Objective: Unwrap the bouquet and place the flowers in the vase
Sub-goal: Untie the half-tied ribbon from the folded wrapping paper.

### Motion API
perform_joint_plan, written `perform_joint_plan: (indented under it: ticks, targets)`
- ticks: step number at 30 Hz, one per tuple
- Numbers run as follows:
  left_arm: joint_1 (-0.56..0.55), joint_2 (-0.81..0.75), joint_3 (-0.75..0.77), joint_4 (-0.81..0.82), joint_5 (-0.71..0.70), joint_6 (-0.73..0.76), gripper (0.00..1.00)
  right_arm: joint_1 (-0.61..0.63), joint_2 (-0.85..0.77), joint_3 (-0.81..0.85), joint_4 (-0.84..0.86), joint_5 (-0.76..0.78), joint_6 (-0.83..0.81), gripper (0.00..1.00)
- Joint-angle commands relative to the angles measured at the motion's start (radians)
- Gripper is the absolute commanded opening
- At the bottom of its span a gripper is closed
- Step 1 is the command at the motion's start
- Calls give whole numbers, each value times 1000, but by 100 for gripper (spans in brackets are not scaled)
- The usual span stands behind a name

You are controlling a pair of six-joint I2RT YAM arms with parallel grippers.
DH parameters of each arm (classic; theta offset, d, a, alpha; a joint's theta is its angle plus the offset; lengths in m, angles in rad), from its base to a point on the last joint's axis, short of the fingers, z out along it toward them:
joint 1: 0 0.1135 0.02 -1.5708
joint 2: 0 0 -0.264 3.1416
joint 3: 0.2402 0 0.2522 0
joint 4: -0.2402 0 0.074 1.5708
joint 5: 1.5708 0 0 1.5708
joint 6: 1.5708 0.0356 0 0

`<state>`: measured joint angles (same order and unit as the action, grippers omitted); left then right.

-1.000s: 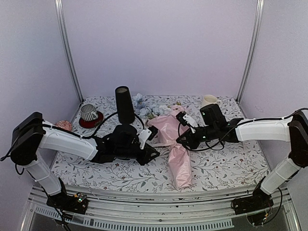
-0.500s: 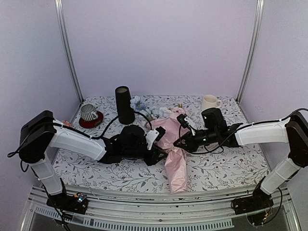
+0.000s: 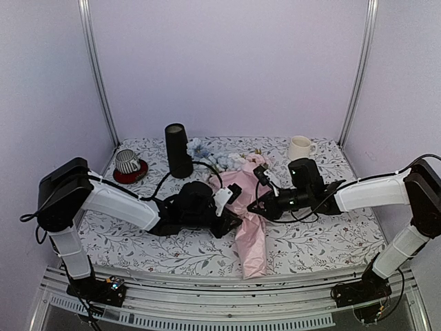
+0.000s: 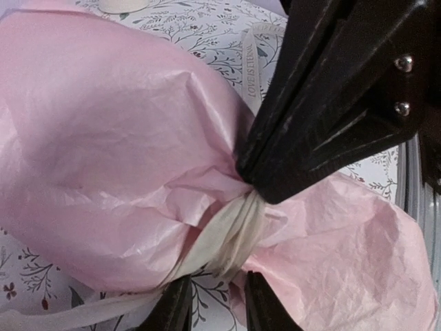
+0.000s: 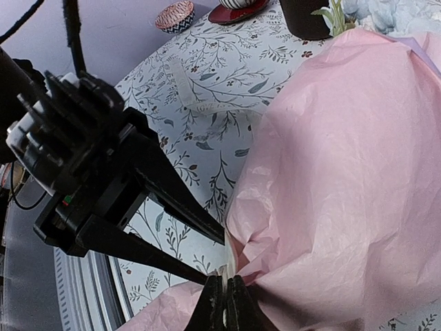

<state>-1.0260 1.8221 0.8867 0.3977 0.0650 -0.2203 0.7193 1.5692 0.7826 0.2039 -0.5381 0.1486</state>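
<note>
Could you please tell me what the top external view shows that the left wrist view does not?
Only the top external view: the tall matte black vase, striped cup and pale blue flowers. Only the left wrist view: the cream ribbon wound round the paper's neck. Both: the crumpled pink tissue paper on the floral-print table.

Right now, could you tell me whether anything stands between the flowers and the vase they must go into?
Yes: the pink paper wraps the flowers, tied at the neck by the cream ribbon. On the table itself, nothing visible lies between the blooms and the vase.
</note>
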Motion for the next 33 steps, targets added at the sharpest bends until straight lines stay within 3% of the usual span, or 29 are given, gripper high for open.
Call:
perform_joint_plan:
  ticks: [1,14,20,22,26,33]
  targets:
    - [-15,19,35,27,-6,19,25,7,8,-13,67,-22,19,4]
    - [-22,73,109,-26,-22,30,24,7,8,-9,63,-30,20,4]
    - [-21,83,127,-32,-42,32,33,6,6,-7,54,-30,18,4]
    - [-21,88,136,-43,-60,26,27,7,7,-6,53,-30,19,4]
    - [-21,84,134,-51,-102,14,0,7,0,-10,45,-6,18,6]
    - [-19,48,90,-30,-155,-19,0,6,-53,-51,11,126,25,6]
